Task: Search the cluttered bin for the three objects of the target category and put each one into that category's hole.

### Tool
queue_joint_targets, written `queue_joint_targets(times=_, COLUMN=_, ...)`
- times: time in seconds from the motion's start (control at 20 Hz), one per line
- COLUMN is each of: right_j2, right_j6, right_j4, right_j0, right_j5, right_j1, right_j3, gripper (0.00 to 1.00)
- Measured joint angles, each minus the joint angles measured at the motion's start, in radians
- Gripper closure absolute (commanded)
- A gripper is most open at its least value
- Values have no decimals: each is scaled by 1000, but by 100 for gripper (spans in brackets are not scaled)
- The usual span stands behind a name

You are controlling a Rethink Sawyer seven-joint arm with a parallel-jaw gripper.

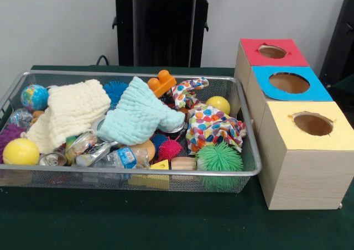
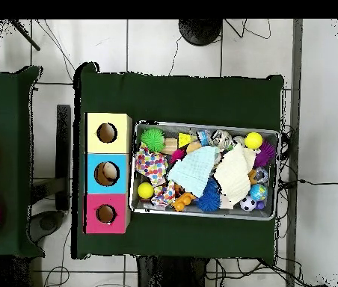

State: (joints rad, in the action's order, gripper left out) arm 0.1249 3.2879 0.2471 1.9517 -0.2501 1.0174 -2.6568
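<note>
- Three wooden boxes [image 1: 293, 117] with round holes, topped red, blue and yellow, stand just beside the wire bin [image 1: 243, 170]; soft cloths [image 1: 138, 114] may hide targets underneath or snag.
- One look from overhead: spiky green ball [image 2: 152, 137] in the bin's corner nearest the yellow box [image 2: 108, 133]. Gripper is unseen, so I cannot tell its fingers' state; target category unknown.

You look straight down on green table [image 2: 202, 101]. Wire bin [image 2: 205, 125] sits mid-table, packed full. Inside: pale blue cloth [image 2: 193, 170] at centre, cream cloth [image 2: 235, 173] just beside it, spotted cloth [image 2: 151, 164] toward boxes. Green spiky ball [image 2: 152, 137] in one corner, yellow ball [image 2: 253, 140] in another, second yellow ball [image 2: 146, 190] near red box. Yellow box [image 2: 107, 132], blue box [image 2: 106, 173], red box [image 2: 106, 214] stand in row touching, just beside bin, each with round hole on top.
</note>
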Motion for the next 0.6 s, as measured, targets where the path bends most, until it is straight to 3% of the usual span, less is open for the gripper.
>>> queue_joint_targets(times=0.25, right_j2=53, right_j6=0, right_j4=45, right_j0=94, right_j5=86, right_j1=-6, right_j3=15, gripper=100)
queue_joint_targets(times=0.6, right_j2=54, right_j6=0, right_j4=48, right_j0=85, right_j5=154, right_j1=-18, right_j3=16, gripper=100)
